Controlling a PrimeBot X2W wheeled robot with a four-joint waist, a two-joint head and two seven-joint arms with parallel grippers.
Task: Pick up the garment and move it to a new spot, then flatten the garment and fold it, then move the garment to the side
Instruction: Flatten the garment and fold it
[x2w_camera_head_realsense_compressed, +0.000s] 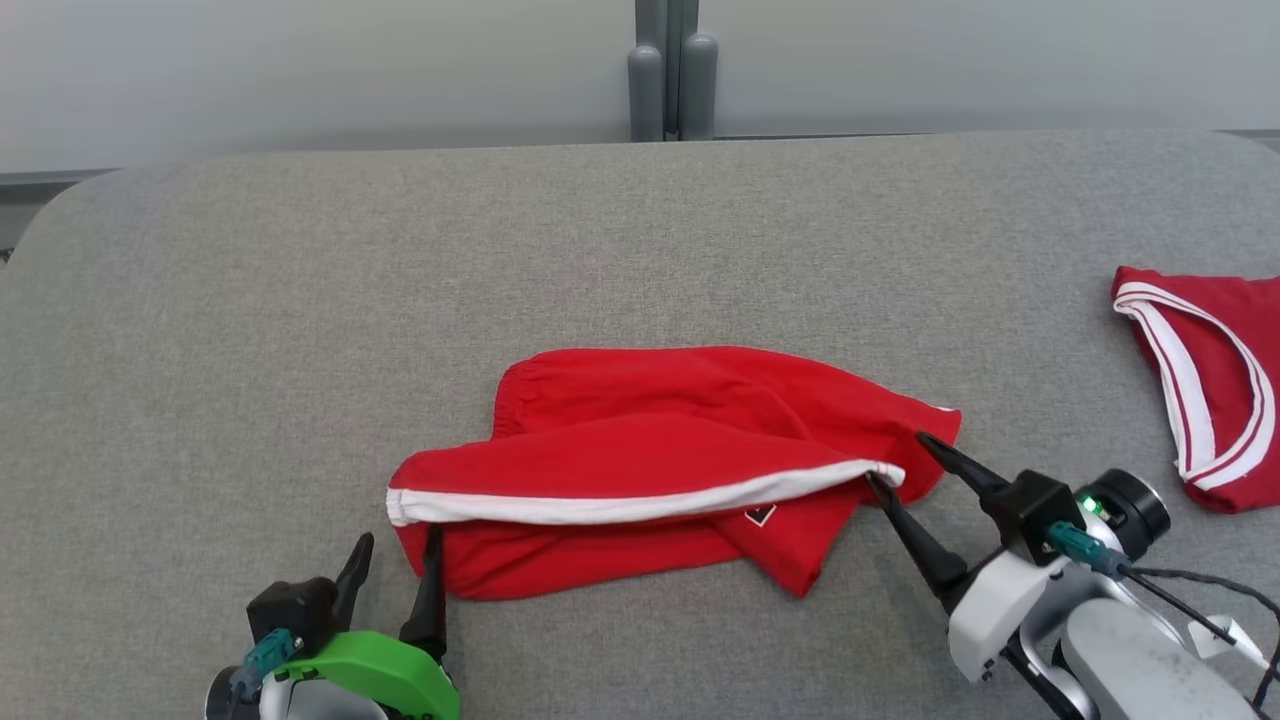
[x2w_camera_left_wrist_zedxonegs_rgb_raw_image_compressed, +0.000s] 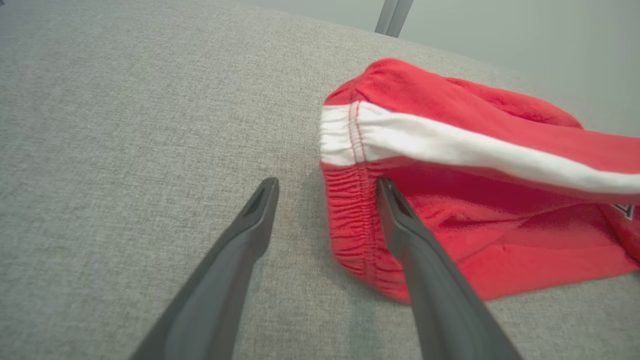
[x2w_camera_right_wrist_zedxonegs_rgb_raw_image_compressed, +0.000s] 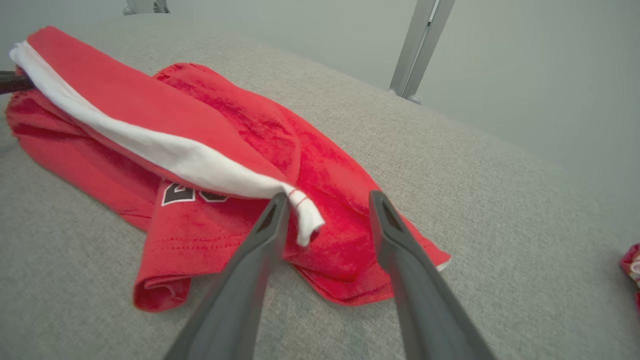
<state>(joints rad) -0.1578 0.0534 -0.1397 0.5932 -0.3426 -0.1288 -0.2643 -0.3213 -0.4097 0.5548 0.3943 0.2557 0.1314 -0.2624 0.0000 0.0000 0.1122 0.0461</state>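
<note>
The garment (x2w_camera_head_realsense_compressed: 650, 450) is a pair of red shorts with a white side stripe. It lies loosely folded over itself in the middle of the grey table (x2w_camera_head_realsense_compressed: 300, 300). My left gripper (x2w_camera_head_realsense_compressed: 399, 537) is open at the garment's left end. In the left wrist view (x2w_camera_left_wrist_zedxonegs_rgb_raw_image_compressed: 326, 182) one finger rests against the gathered waistband of the garment (x2w_camera_left_wrist_zedxonegs_rgb_raw_image_compressed: 475, 240) and the other is over bare table. My right gripper (x2w_camera_head_realsense_compressed: 895, 458) is open at the right end. In the right wrist view (x2w_camera_right_wrist_zedxonegs_rgb_raw_image_compressed: 327, 196) the stripe's loose white end of the garment (x2w_camera_right_wrist_zedxonegs_rgb_raw_image_compressed: 225, 125) hangs between its fingers, against the left one.
A second red garment with white trim (x2w_camera_head_realsense_compressed: 1210, 390) lies at the table's right edge, and a bit of it shows in the right wrist view (x2w_camera_right_wrist_zedxonegs_rgb_raw_image_compressed: 631, 265). Grey posts (x2w_camera_head_realsense_compressed: 672, 70) stand behind the table's far edge. Bare grey table surrounds the shorts.
</note>
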